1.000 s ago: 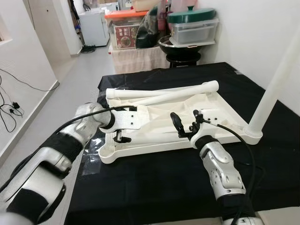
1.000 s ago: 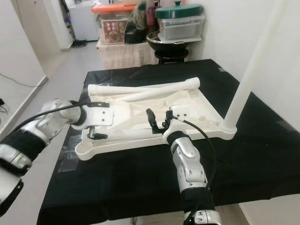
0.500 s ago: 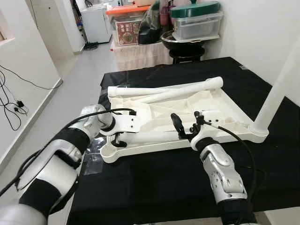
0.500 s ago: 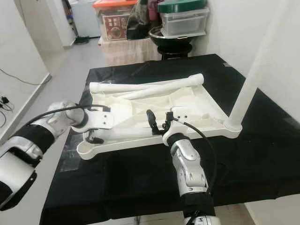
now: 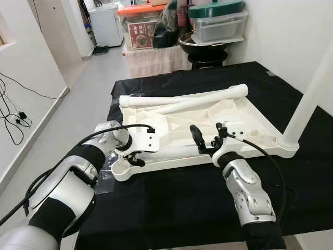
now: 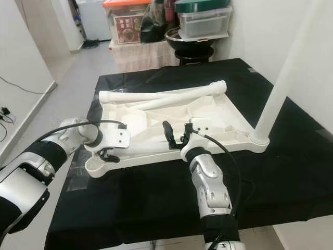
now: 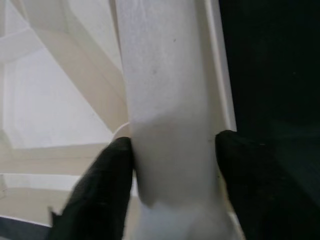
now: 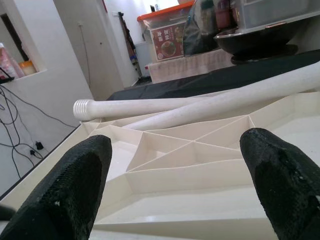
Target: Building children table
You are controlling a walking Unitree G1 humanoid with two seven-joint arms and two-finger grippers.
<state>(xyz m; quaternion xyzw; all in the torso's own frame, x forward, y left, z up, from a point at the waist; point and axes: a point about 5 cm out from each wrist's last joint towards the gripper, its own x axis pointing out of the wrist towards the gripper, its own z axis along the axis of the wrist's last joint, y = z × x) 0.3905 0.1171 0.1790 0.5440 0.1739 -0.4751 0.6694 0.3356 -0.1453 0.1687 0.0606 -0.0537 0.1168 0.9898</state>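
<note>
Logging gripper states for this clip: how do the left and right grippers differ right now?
The left gripper is shut on a white plastic table leg lying near the front edge of the upturned white tabletop; the right gripper is open, holding nothing. The left reaches down at the tabletop's front corner; the right points forward, about level, over its middle. Both have black fingers.

The upside-down plastic table top [image 5: 208,122] is cream white. The loose round table legs [image 5: 182,99] are white too. The cloth under them [image 5: 171,208] is plain black. Both grippers have black fingers [image 7: 107,190] on shiny silver arms [image 5: 250,192].
</note>
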